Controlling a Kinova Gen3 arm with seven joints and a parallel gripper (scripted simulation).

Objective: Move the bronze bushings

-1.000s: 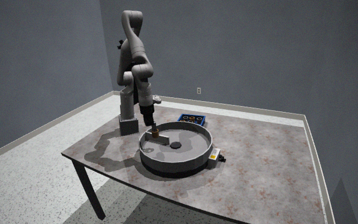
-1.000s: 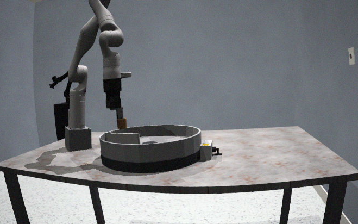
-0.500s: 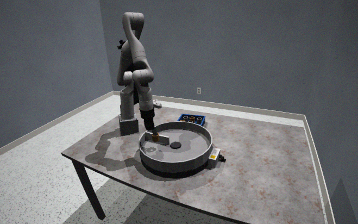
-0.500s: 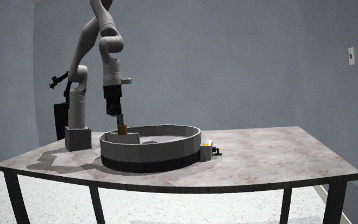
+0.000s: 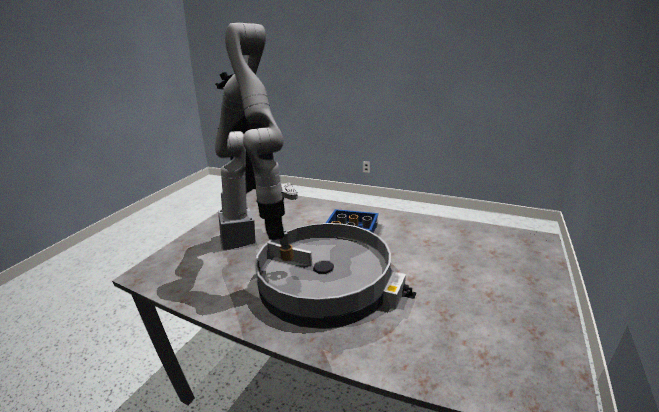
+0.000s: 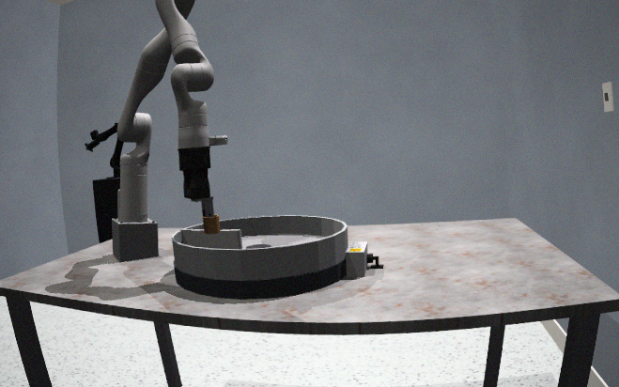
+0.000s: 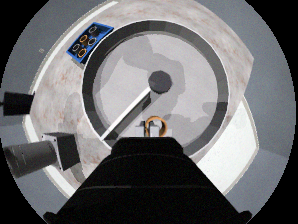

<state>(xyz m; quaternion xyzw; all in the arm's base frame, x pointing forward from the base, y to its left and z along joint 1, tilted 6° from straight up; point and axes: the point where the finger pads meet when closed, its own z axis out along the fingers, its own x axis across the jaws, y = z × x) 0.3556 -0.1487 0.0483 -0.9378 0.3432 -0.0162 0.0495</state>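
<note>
So the bronze bushing (image 5: pixel 286 251) (image 6: pixel 211 224) (image 7: pixel 163 120) is up in the air over the turntable (image 5: pixel 324 307) (image 6: pixel 258 265) (image 7: pixel 224 95), pretty much upright, with its open end facing the wrist cam. The gripper (image 5: pixel 285 244) (image 6: pixel 208 213) (image 7: pixel 146 126) has it pinched by the wall, and the fingers point downward. It's inside the ring of the rim, on the side toward the arm's base (image 5: pixel 238 235) (image 6: pixel 134 242) (image 7: pixel 68 150), and near the straight divider (image 5: pixel 301 256) (image 6: pixel 232 238) (image 7: pixel 125 115) that runs from the rim in toward the hub (image 5: pixel 323 266) (image 6: pixel 258 246) (image 7: pixel 160 82). The hub is a dark round thing in the middle, well apart from the bushing. I can't see any bushings standing on the disc (image 5: pixel 352 255) (image 7: pixel 200 75).

Outside the rim, the blue crate (image 5: pixel 376 221) (image 7: pixel 111 29) sits on the surface (image 5: pixel 475 307) (image 6: pixel 470 269) (image 7: pixel 55 75) just beside the turntable, with both bronze and steel bushings in it. There's also a small box with a yellow label (image 5: pixel 394 290) (image 6: pixel 356 261) on the turntable's outer side.
</note>
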